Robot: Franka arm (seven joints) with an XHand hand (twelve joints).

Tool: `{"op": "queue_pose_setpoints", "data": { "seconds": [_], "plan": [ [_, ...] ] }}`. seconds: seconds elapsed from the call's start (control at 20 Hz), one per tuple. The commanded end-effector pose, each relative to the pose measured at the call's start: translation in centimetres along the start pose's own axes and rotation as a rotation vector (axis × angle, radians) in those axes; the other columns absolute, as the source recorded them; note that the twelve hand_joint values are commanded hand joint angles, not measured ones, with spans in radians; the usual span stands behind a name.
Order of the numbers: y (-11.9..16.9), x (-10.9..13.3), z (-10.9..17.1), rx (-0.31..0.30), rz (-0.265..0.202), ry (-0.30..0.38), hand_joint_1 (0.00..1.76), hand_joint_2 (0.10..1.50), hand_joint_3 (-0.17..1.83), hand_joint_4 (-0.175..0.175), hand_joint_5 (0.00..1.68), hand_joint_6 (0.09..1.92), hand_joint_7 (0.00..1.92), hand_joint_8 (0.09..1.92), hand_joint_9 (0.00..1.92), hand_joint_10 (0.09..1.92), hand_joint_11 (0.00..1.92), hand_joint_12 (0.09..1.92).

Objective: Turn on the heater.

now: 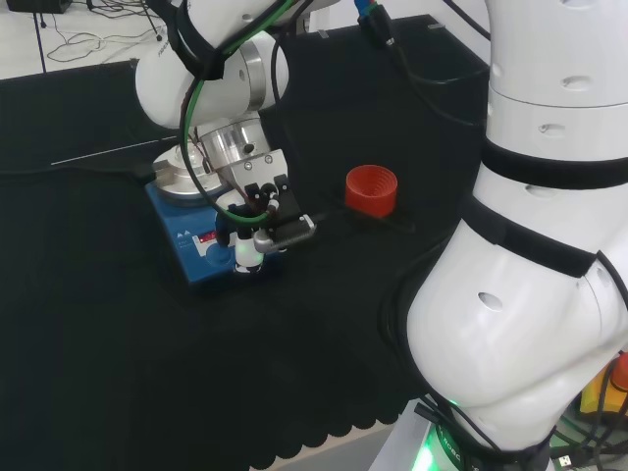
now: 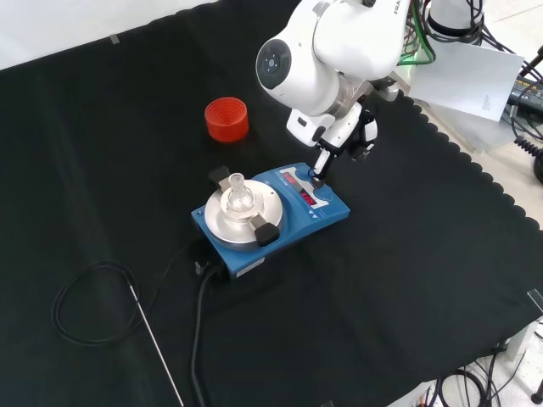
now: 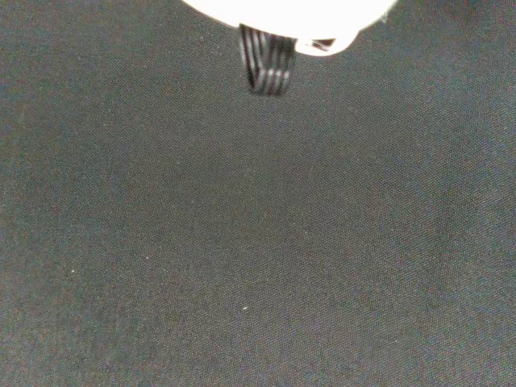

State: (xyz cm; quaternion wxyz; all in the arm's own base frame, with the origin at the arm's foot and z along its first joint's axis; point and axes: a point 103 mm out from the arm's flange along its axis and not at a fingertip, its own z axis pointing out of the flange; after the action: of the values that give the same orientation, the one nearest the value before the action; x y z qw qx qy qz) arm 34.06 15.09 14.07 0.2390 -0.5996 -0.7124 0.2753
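At the black-cloth worktop (image 2: 424, 280), we found the blue, flat-bodied heater with a round silver top plate (image 2: 327, 212) sitting near the middle, a small clear glass flask (image 2: 237, 197) on its plate and a black power cable (image 2: 200, 339) trailing toward the front view's lower edge. The black and white robot hand (image 2: 344, 140) hung just above the heater's control panel (image 2: 304, 188), which in the front view ran along the heater's upper right side; one extended finger (image 2: 320, 170) pointed down onto that panel, at or just short of contact. We could not tell how the other fingers were set. A red ribbed ring (image 2: 226, 119) stood well apart, unused. We judged that the press needed only a short downward move.
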Motion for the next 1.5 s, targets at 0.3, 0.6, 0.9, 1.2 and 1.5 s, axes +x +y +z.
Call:
{"op": "queue_pose_setpoints", "data": {
  "seconds": [0.3,0.6,0.9,1.2,1.5],
  "plan": [
    [0.1,0.3,0.2,0.014,-0.008,-0.006,1.38,0.69,0.96,-0.044,0.29,0.41,1.51,1.44,1.67,1.33,1.26,1.23],
    [0.1,0.3,0.1,0.015,-0.007,-0.007,1.38,0.69,0.96,-0.044,0.3,0.4,1.51,1.44,1.67,1.33,1.26,1.23],
    [0.1,0.3,0.2,0.03,-0.006,-0.009,1.38,0.69,0.96,-0.044,0.32,0.41,1.51,1.44,1.67,1.33,1.26,1.23],
    [-0.1,0.3,-0.1,0.024,-0.008,-0.005,1.38,0.69,0.97,-0.045,0.33,0.42,1.51,1.44,1.67,1.33,1.26,1.23],
    [-1.4,0.0,-2.2,-0.022,-0.007,0.005,1.38,0.69,0.97,-0.045,0.34,0.42,1.51,1.44,1.67,1.33,1.26,1.24]
  ]
}}
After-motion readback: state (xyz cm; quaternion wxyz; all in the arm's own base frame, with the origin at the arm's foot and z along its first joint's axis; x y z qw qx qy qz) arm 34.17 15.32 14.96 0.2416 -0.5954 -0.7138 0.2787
